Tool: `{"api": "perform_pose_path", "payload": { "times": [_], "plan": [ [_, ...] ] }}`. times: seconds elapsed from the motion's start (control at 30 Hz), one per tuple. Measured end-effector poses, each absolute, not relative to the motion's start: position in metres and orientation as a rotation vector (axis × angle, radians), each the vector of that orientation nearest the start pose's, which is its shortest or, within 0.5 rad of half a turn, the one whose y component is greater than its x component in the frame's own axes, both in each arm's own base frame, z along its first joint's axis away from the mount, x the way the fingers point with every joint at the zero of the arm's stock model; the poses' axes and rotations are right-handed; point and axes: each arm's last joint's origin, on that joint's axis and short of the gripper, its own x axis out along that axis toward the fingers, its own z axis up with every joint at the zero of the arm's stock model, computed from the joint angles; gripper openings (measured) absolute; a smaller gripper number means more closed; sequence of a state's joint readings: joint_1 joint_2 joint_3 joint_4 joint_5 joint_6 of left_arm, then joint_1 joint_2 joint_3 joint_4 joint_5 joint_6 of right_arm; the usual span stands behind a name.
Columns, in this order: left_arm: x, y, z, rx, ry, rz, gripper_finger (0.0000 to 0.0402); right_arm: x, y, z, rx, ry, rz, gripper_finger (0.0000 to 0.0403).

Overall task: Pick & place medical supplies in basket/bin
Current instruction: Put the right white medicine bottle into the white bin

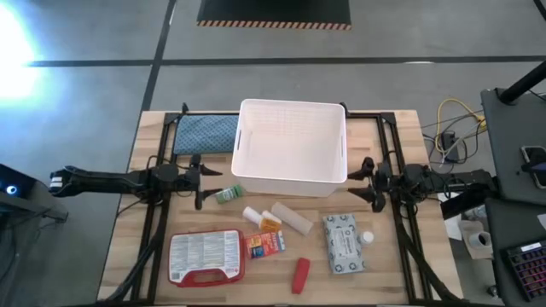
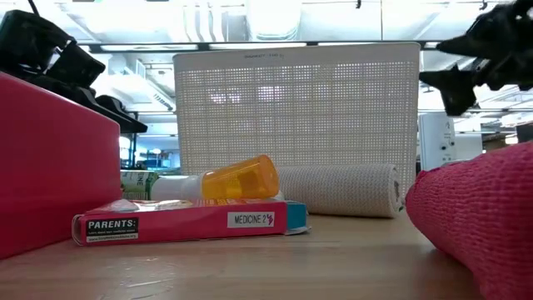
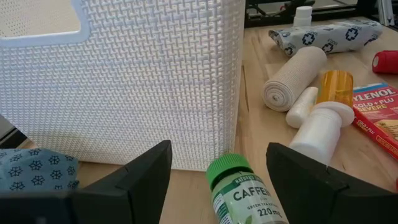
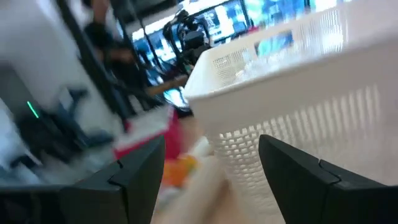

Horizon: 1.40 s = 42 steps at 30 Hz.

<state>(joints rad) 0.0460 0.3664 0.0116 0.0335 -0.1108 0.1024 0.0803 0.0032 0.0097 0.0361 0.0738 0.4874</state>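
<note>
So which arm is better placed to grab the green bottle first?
Left, probably. Its end effector is open, and the green bottle lies ahead of and below its fingers, beside the white bin. The right end effector, also open, sits across the table from it.

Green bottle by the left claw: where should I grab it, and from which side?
Grip the green bottle across its labelled body, just below the cap. It lies on its side next to the bin, cap toward the bin wall. The open left claw is still short of it and above it, so I would move over it and come straight down from above, fingers closing on the round sides.
</note>
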Motion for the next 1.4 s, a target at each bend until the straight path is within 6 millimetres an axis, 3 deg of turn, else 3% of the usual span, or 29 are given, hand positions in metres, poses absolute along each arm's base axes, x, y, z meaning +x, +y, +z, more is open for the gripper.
{"api": "perform_pose_path", "payload": {
  "times": [0.2, 0.33, 0.6, 0.73, 0.9, 1.1, 1.23, 1.4],
  "plan": [
    [0.115, 0.009, 0.139, 0.112, 0.329, 0.139, 0.0242, 0.097, 0.006, 0.169, 1.107, -0.025, 0.032, 0.0249],
    [0.115, 0.009, 0.139, 0.112, 0.329, 0.139, 0.0242, 0.097, 0.005, 0.169, 1.281, -0.032, 0.022, 0.0249],
    [0.115, 0.009, 0.139, 0.112, 0.329, 0.139, 0.0242, 0.097, 0.005, 0.171, 1.310, -0.059, 0.013, 0.0249],
    [0.115, 0.009, 0.139, 0.112, 0.329, 0.139, 0.0242, 0.097, 0.007, 0.178, 1.297, -0.031, 0.111, 0.0249],
    [0.115, 0.009, 0.139, 0.112, 0.329, 0.139, 0.0242, 0.090, 0.018, 0.190, 1.347, 0.336, 0.225, 0.0246],
    [0.115, 0.009, 0.139, 0.112, 0.329, 0.139, 0.0242, 0.068, 0.025, 0.208, 1.258, 0.879, 0.029, 0.0234],
    [0.115, 0.009, 0.139, 0.112, 0.328, 0.139, 0.0242, 0.072, 0.029, 0.232, 1.136, 0.965, -0.010, 0.0228],
    [0.115, 0.009, 0.139, 0.112, 0.329, 0.139, 0.0242, 0.093, 0.039, 0.246, 0.958, 1.087, -0.029, 0.0223]
  ]
}}
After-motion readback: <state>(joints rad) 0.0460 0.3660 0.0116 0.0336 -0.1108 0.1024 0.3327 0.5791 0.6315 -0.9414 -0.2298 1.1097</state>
